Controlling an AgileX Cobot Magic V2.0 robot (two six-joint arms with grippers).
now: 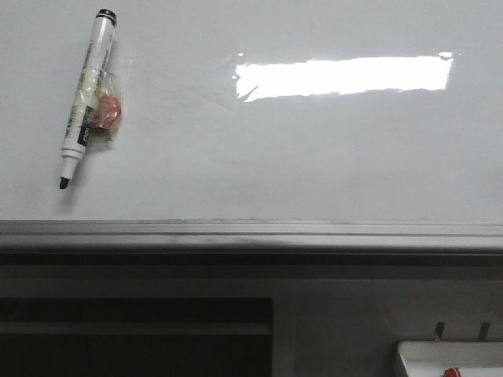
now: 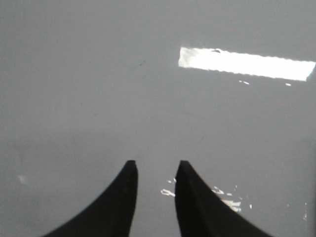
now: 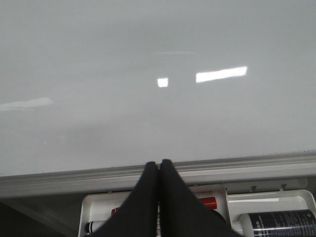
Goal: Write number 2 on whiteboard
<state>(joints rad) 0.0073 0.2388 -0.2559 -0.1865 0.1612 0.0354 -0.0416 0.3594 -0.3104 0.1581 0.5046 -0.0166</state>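
A marker (image 1: pixel 86 98) lies at the whiteboard's (image 1: pixel 314 157) left edge; left tool (image 2: pixel 154 170) released, right tool (image 3: pixel 158 165) clenched over the rail (image 3: pixel 237 168).

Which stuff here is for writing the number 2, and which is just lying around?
For the job:
- large glossy white whiteboard, no 2 on it yet
- uncapped white marker pen with black tip, lying on the board

Just lying about:
- small white plastic tray below the board
- dark bottle in that tray
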